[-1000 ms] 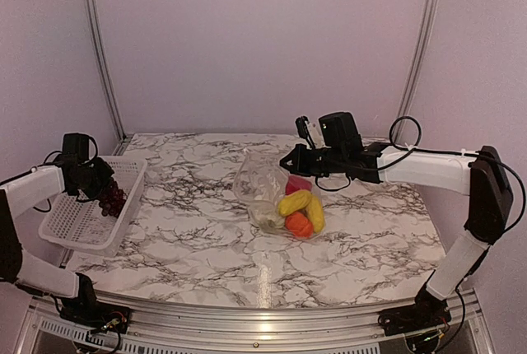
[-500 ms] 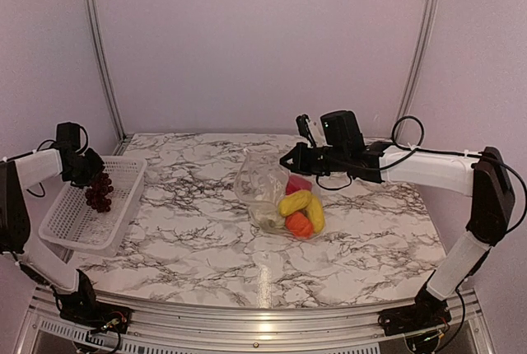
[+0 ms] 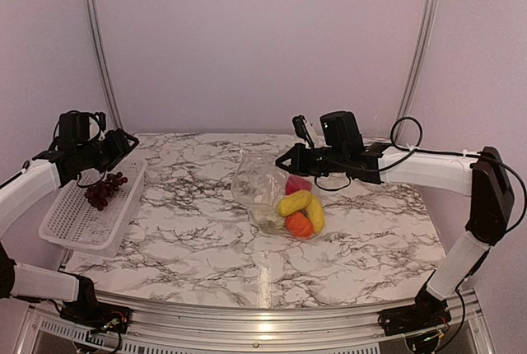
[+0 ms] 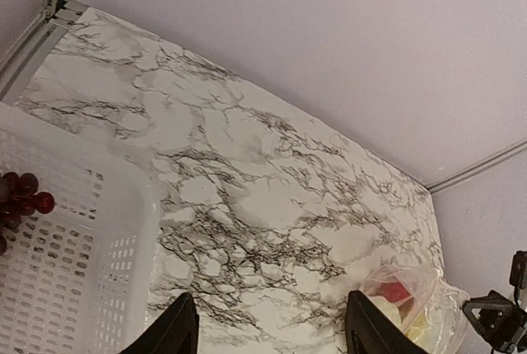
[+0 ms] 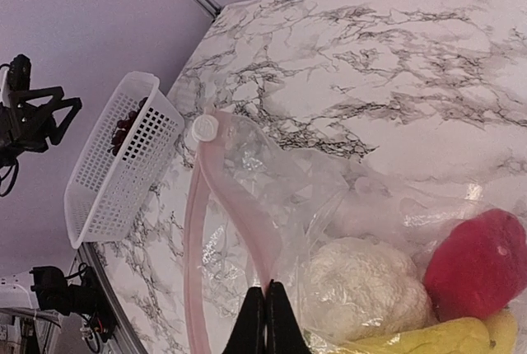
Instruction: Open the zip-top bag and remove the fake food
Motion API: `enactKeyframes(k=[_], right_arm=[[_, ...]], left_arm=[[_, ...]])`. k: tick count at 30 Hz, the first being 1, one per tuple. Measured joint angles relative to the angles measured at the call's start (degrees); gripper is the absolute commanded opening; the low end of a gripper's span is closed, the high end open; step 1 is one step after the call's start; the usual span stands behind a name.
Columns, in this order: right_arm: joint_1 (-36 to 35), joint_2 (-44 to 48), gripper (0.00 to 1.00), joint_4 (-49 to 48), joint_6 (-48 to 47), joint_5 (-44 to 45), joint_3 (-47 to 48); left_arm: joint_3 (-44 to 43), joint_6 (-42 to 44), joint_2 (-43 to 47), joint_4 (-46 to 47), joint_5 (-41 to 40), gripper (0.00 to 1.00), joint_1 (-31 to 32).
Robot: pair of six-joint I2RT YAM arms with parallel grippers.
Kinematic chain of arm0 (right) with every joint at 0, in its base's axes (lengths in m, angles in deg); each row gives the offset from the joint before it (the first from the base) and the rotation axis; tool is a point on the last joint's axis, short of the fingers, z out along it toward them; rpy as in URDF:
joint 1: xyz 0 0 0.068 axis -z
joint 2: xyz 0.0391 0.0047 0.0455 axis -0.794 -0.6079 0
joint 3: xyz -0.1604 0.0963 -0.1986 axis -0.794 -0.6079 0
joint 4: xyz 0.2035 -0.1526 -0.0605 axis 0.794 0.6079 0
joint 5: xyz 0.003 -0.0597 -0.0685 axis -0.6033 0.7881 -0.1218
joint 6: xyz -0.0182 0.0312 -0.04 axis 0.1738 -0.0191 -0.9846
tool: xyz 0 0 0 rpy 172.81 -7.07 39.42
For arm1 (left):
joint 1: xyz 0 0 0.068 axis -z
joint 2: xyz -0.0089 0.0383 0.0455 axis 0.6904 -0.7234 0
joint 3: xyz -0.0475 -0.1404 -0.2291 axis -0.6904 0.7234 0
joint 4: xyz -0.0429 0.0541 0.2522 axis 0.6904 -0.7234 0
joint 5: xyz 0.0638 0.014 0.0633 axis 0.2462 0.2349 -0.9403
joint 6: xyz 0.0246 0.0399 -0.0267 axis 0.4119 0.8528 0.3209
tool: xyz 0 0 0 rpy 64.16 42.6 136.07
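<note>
Here, our bag lies mid-table with most of the toy food inside.
Our right gripper is clamped on the bag's pink zip strip, while our left gripper hangs spread and empty by the basket, where the grapes lie. We judge the thin strip could slip from that pinch, letting the mouth sag shut, or a tug could drag the bag and roll food out. Crinkled plastic blurs the cauliflower; the yellow pieces are cut off in the wrist view, and we cannot tell whether anything lies beneath them.
</note>
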Motion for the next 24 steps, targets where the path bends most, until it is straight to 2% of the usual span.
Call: enactKeyframes(k=[6,12,18,24], right_arm=[[-1.2,-1.1,0.00,-0.3,0.0,-0.4,0.1],[-1.8,-1.2,0.00,-0.5,0.0,-0.7,0.1],[-2.1,-1.2,0.00,-1.4,0.1,-1.3,0.1],[-2.5,-1.2,0.00,-2.3,0.1,-1.8,0.1]], left_arm=[[0.9,-1.7,-2.3,8.1,3.9,0.61,17.7],[-2.4,-2.1,-12.4,13.9,5.9,0.45,31.2],[-8.9,-4.0,-24.0,18.2,6.6,0.33,39.3],[-15.1,-7.5,-34.3,21.6,6.5,0.25,43.0]])
